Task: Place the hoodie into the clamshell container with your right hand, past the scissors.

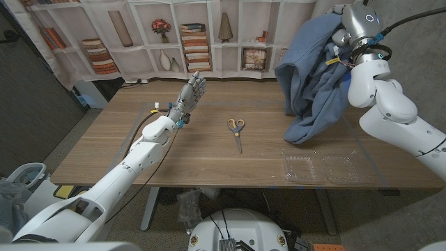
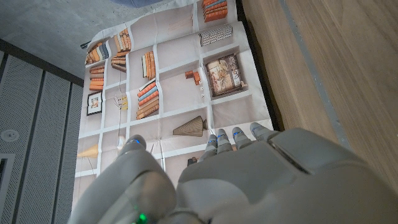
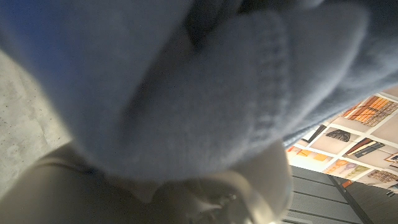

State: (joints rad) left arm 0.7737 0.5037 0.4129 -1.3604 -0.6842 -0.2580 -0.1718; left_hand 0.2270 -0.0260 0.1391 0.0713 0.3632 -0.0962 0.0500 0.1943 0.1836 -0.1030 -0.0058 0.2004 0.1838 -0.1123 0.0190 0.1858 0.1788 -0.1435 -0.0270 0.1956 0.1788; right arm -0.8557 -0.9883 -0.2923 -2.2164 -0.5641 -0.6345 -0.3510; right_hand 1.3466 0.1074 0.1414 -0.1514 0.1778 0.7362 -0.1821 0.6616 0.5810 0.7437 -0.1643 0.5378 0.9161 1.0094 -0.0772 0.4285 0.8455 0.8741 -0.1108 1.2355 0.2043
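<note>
Table [image 1: 209, 157]: wooden, w/ a printed bookshelf backdrop [image 1: 139, 38] behind its far edge.

Hoodie [image 1: 310, 70]: blue, held up at the table's far right by the right hand [image 1: 343, 52]; lower folds hang down and touch the tabletop (bulk is in the air). In the right wrist view the fabric [image 3: 205, 81] lies bunched over the hand, fingers buried in it and clamped on the cloth.

Left hand [image 1: 191, 89]: raised over the table's left-centre, holding nothing, fingers straight and only slightly apart.

Clamshell container [image 1: 320, 167]: clear, lying open near the front right edge, just in front of the hoodie's hanging end, apart from it.

Scissors [image 1: 236, 131]: centre of table, well left of the container.
</note>
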